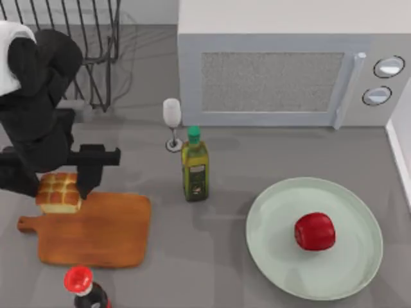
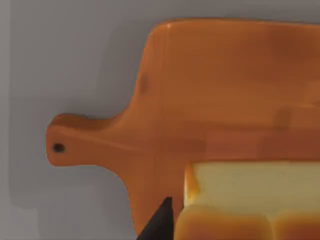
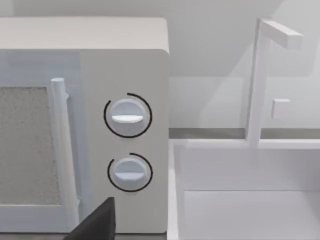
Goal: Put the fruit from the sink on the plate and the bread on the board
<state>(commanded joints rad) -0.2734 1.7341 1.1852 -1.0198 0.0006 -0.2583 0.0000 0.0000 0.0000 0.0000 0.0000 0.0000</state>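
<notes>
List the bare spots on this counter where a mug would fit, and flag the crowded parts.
Free: the grey counter between the olive oil bottle and the plate; the strip between the board and plate; the counter before the microwave. The board's right half is bare. Crowded: the board's left corner, where the left gripper sits at the bread, with the red-capped bottle close below.

I see the red fruit (image 1: 314,231) sitting glossy and roundish on the pale mint plate (image 1: 276,256) — almost at its centre. The golden pull-apart bread (image 1: 59,192) is held by the left gripper above the orange-brown board (image 1: 103,234) at its ten-o'clock corner — handle stub pointing to nine o'clock.
</notes>
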